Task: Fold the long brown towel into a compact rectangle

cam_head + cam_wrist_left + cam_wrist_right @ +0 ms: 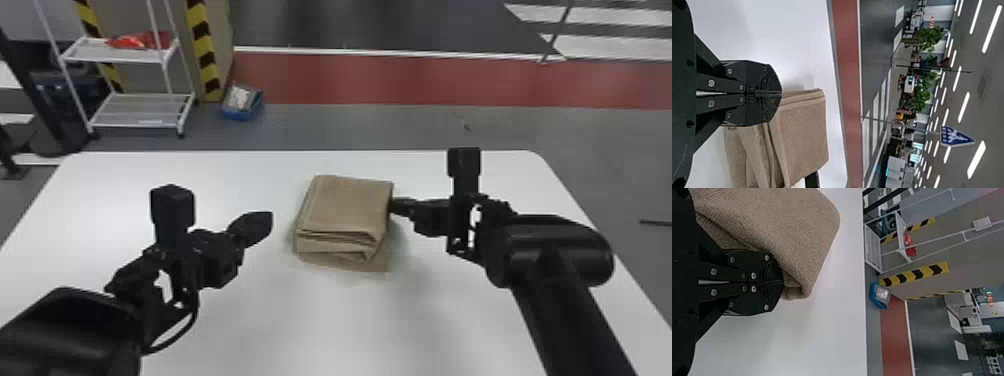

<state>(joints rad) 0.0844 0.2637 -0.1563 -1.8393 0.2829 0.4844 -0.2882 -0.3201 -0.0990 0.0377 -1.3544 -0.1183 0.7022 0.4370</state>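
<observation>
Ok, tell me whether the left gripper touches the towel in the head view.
No, bare table shows between the left gripper and the towel.

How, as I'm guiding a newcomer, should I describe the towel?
Find the white table. On it, between the left gripper and right gripper, lies the towel, a folded stack. Brown cloth layers set it apart from the black grippers.

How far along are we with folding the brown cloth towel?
Mostly done, it seems: the brown cloth towel lies as a thick, layered, roughly rectangular stack on the white table. In hand: the black right gripper, fingers shut, is against its right side, perhaps steadying it; the black left gripper is shut, off the towel. Left: probably evening the bottom layer jutting out at the near side.
</observation>
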